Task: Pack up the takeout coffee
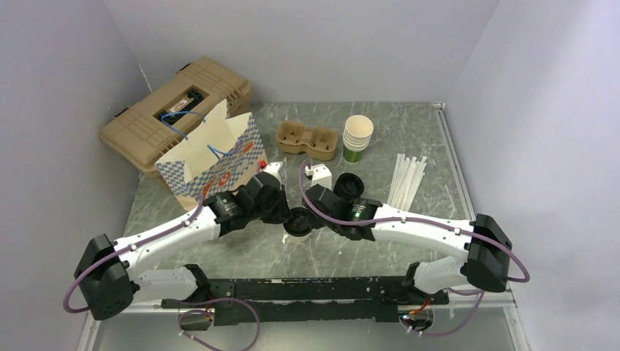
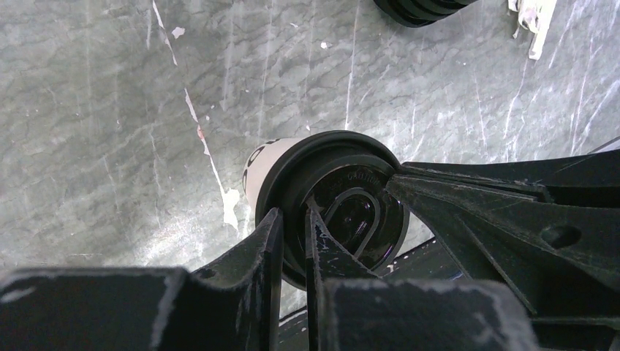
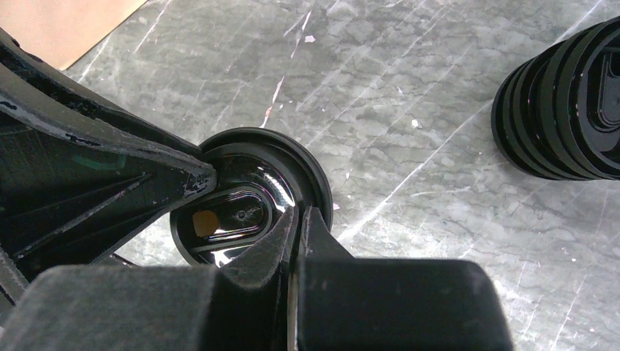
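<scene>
**Where I'm at right now**

Got my left gripper (image 2: 293, 223) pinched on the lid rim of the takeout coffee (image 2: 343, 164). My right gripper (image 3: 295, 219) is squeezed together, tips on that lid. Cup stands near the paper bag (image 1: 212, 164), off its right corner.

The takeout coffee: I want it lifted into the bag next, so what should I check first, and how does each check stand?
1. Cap on the takeout coffee: ok, the black lid sits on the cup.
2. Grip of the left pincer: cannot tell; its fingers straddle the lid's rim, but firmness does not show.
3. Is the right pincer out of the way: not ok; it is shut, empty, its tip at the lid.
4. Is the paper bag upright with its mouth open: ok.
5. Is the stack of lids apart from the cup: ok.
</scene>
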Motion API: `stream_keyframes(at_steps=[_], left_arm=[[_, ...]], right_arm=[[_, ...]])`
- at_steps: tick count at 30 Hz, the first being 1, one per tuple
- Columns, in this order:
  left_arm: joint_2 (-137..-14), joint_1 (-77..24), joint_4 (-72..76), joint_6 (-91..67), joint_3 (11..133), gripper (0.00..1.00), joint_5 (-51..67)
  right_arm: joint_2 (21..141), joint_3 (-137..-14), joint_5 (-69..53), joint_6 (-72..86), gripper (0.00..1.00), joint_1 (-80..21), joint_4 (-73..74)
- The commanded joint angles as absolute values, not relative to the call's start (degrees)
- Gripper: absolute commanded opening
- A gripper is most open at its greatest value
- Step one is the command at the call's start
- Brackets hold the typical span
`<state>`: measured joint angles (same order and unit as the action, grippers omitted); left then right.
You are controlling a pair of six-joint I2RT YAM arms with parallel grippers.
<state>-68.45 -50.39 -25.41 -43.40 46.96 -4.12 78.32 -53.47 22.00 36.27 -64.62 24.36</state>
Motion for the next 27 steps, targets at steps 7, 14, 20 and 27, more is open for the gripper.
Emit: stream_keyframes(at_steps=[7, 14, 20, 27], left_arm=[[-73.3, -53.4, -34.2, -40.3, 47.2, 0.00, 0.9], [-74.1, -53.4, -35.3, -40.4, 49.0, 0.00, 1.6], [-73.9, -53.4, -35.9, -41.0, 49.2, 0.00, 1.8], [-74.4, -53.4, -37.2, -40.8, 51.0, 0.00, 2.1]], right_arm=[[85.3, -52.6, 9.2, 39.5, 0.00, -68.2, 37.4], [82.1, -58.7, 15.7, 40.7, 0.07, -68.2, 39.9], [79.7, -63.7, 19.7, 40.6, 0.19, -67.8, 40.6], [78.5, -70.2, 22.9, 39.2, 0.24, -67.5, 43.3]])
